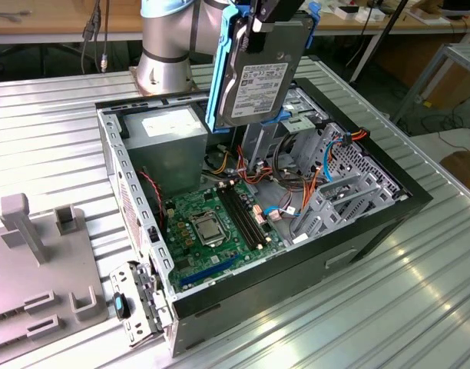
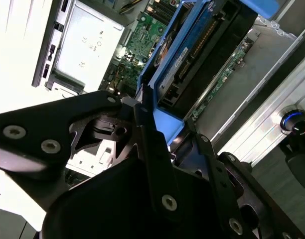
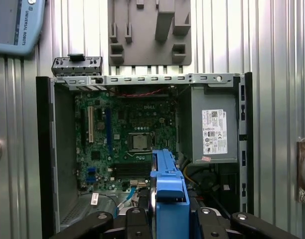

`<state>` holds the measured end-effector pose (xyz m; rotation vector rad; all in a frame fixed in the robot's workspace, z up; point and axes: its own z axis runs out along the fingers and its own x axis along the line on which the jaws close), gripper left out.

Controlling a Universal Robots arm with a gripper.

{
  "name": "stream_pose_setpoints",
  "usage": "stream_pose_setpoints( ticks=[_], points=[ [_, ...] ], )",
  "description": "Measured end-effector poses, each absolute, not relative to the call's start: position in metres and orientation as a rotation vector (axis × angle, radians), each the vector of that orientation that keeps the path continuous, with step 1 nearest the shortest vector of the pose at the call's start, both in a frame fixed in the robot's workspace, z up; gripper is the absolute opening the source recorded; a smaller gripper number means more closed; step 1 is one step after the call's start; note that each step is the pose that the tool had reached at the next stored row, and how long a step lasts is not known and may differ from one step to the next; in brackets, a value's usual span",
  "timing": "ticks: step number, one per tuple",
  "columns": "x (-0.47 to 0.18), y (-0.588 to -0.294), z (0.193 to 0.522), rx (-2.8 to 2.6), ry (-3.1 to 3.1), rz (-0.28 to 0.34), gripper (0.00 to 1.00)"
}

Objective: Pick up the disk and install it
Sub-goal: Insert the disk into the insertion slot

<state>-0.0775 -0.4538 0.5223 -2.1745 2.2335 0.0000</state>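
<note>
Pincer (image 1: 275, 12) clenched on disk (image 1: 258, 73), gripping it by the top of its blue frame. Disk upright, raised over open computer case (image 1: 296, 280), label facing exterior camera. Disk's lower edge above the case end holding power supply (image 1: 170, 137) and drive cage (image 1: 331, 181).

Case on its side on ribbed metal surface (image 1: 51, 131), motherboard (image 1: 212, 223) exposed. Grey fixture plate (image 1: 35, 269) at exterior view's left (apart from case).

First wrist view: black fingers (image 3: 135, 220) flank blue frame, motherboard below.

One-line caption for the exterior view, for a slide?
The gripper holds the disk on edge above the open computer case.
</note>
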Motion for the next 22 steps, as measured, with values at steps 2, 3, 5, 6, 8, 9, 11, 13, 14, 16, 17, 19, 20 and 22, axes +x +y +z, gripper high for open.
stream_pose_setpoints(
  ticks=[2,3,5,6,8,9,11,13,14,16,17,19,20,22],
  points=[
    [-0.077,-0.454,0.522,-2.174,2.233,0.000,0.37],
    [-0.077,-0.454,0.522,-2.174,2.233,0.000,0.37],
    [-0.077,-0.454,0.522,-2.174,2.233,0.000,0.37],
    [-0.077,-0.454,0.522,-2.174,2.233,0.001,0.37],
    [-0.077,-0.454,0.522,-2.174,2.233,0.001,0.37],
    [-0.077,-0.454,0.522,-2.174,2.233,0.001,0.37],
    [-0.077,-0.454,0.522,-2.174,2.233,0.001,0.37],
    [-0.074,-0.454,0.522,-2.174,2.233,0.001,0.37],
    [-0.071,-0.454,0.522,-2.174,2.233,0.001,0.37],
    [-0.069,-0.454,0.522,-2.174,2.233,0.001,0.37],
    [-0.067,-0.455,0.522,-2.175,2.233,0.001,0.37],
    [-0.066,-0.460,0.522,-2.175,2.233,0.001,0.37],
    [-0.066,-0.464,0.521,-2.174,2.233,0.001,0.37],
    [-0.066,-0.471,0.521,-2.174,2.233,0.001,0.37]
  ],
)
